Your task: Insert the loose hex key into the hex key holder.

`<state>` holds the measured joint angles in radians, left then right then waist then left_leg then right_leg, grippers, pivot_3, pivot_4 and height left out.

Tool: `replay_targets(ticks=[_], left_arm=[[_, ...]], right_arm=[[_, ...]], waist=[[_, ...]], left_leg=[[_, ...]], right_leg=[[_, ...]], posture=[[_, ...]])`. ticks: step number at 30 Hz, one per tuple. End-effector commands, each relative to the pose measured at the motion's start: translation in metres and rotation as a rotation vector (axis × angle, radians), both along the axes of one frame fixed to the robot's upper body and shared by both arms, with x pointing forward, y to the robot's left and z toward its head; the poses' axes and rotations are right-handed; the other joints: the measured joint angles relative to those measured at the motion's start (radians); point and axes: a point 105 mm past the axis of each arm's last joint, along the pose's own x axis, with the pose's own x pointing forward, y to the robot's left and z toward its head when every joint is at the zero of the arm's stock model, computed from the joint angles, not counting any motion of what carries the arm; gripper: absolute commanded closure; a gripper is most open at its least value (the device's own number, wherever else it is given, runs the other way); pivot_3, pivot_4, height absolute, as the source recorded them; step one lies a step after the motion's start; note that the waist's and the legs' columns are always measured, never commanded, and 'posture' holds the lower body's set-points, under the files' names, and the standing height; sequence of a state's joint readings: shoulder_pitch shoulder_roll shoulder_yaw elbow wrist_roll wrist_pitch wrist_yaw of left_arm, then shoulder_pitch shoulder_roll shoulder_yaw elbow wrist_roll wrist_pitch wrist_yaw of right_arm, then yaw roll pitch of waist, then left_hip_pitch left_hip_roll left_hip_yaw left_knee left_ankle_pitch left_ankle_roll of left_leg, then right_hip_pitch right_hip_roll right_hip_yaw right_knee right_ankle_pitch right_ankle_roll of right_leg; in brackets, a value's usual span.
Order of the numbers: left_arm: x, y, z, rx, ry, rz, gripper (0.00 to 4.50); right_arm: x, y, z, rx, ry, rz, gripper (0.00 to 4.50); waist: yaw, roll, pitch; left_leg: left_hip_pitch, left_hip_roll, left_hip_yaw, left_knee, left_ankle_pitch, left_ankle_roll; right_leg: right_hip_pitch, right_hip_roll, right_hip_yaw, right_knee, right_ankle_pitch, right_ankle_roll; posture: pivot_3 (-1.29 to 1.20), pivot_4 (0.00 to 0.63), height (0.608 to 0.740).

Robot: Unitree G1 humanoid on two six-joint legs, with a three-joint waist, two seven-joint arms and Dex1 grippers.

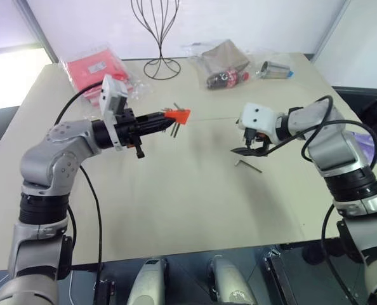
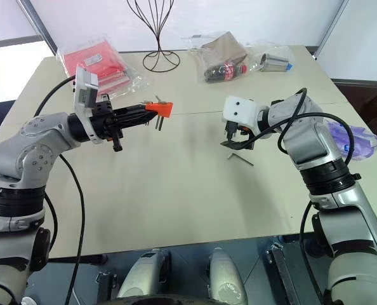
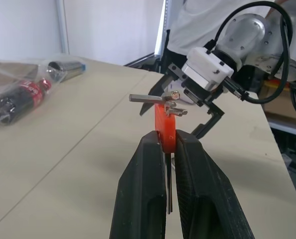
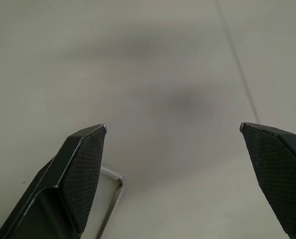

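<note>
The desk (image 1: 176, 210) is a broad pale surface carrying, along its far side, red packets in clear plastic (image 1: 93, 70), a wire stand (image 1: 158, 38), a bag with a dark bottle (image 1: 223, 63) and a small metal can (image 1: 274, 70). Above its middle the left gripper (image 1: 166, 119) reaches level toward the robot's right, its fingers (image 3: 148, 189) clamped together on the hex key holder (image 1: 178, 115), a small orange-red block held clear of the desk with several short dark keys jutting from it, some hanging downward and some sticking out sideways in the left wrist view. The right gripper (image 1: 249, 149) hangs tilted down just over the desk, its fingers (image 4: 83, 169) spread wide apart and empty. The loose hex key (image 1: 247, 165) lies flat on the desk just below and beside that gripper, near the robot's right of centre, well apart from the holder. It is a thin, stiff metal rod, surely light, and likely slick and hard to lift off a flat surface; the long leg near its middle looks the best place to pinch, leaving one end free for the holder. Its long axis runs across the desk, slanting from far-left to near-right in the head views, with the short bent leg at the left end.
</note>
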<state>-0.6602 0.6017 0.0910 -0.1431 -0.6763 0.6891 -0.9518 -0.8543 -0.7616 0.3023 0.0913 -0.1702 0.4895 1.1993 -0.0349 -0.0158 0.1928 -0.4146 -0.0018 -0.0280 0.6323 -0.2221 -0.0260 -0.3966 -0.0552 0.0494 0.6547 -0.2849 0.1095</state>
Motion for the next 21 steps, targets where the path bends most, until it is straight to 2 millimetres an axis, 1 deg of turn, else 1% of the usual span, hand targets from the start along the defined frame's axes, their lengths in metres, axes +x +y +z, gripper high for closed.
replay_targets(ticks=[1,5,12,13,15,16,17,18,21], left_arm=[[-0.006,-0.001,0.013,-0.013,-0.065,-0.009,4.50],[-0.005,-0.001,0.012,-0.012,-0.067,-0.010,4.50],[-0.005,-0.001,0.013,-0.011,-0.070,-0.004,4.50],[-0.005,0.000,0.013,-0.010,-0.071,-0.002,4.50],[-0.006,0.000,0.013,-0.007,-0.072,0.001,4.50],[-0.006,0.001,0.013,-0.007,-0.072,0.004,4.50],[-0.006,0.001,0.013,-0.007,-0.072,0.006,4.50],[-0.006,0.001,0.013,-0.007,-0.073,0.008,4.50],[-0.006,0.002,0.014,-0.007,-0.078,0.015,4.50]], right_arm=[[0.003,-0.012,-0.002,-0.028,0.023,-0.039,0.04],[0.006,-0.021,-0.018,-0.048,0.097,-0.077,0.04],[0.009,-0.030,-0.033,-0.075,0.152,-0.106,0.04],[0.009,-0.031,-0.036,-0.076,0.164,-0.110,0.28],[0.009,-0.031,-0.041,-0.079,0.178,-0.112,0.90],[0.009,-0.032,-0.044,-0.083,0.191,-0.115,1.45],[0.008,-0.032,-0.046,-0.086,0.200,-0.116,1.81],[0.008,-0.032,-0.049,-0.085,0.213,-0.120,2.29],[0.008,-0.034,-0.055,-0.088,0.247,-0.127,3.52]], waist=[[0.001,0.000,0.000],[-0.001,0.000,0.000],[-0.003,0.000,0.000],[-0.003,0.000,0.000],[-0.003,0.000,0.000],[-0.003,0.000,0.000],[-0.003,0.000,0.000],[-0.003,0.000,0.000],[-0.004,0.000,0.000]], left_leg=[[0.000,0.000,0.000,0.000,0.000,0.000],[0.000,-0.001,0.000,0.000,0.000,0.000],[0.000,-0.001,0.000,0.000,0.000,0.000],[0.000,-0.001,0.000,0.000,0.000,0.000],[0.000,-0.001,0.000,0.000,0.000,0.000],[0.000,-0.001,0.000,0.000,0.000,0.000],[0.000,-0.001,0.000,0.000,0.000,0.000],[0.000,-0.001,0.000,0.000,0.000,0.000],[0.000,-0.001,0.000,0.000,0.000,0.000]], right_leg=[[0.000,0.000,0.000,0.000,0.000,0.000],[0.000,0.000,0.000,0.000,0.000,0.000],[0.000,0.000,0.000,0.000,0.000,0.000],[0.000,0.000,0.000,0.000,0.000,0.000],[0.000,0.000,0.000,0.000,0.000,0.000],[0.000,0.000,0.000,0.000,0.000,0.000],[0.000,0.000,0.000,0.000,0.000,0.000],[0.000,0.000,0.000,0.000,0.000,0.000],[0.000,0.000,0.000,0.000,0.000,0.000]], posture=[[0.00,0.150,0.740],[0.00,0.150,0.740],[0.00,0.150,0.740],[0.00,0.150,0.740],[0.00,0.150,0.740],[0.00,0.150,0.740],[0.00,0.150,0.740],[0.00,0.150,0.740],[0.00,0.150,0.740]])
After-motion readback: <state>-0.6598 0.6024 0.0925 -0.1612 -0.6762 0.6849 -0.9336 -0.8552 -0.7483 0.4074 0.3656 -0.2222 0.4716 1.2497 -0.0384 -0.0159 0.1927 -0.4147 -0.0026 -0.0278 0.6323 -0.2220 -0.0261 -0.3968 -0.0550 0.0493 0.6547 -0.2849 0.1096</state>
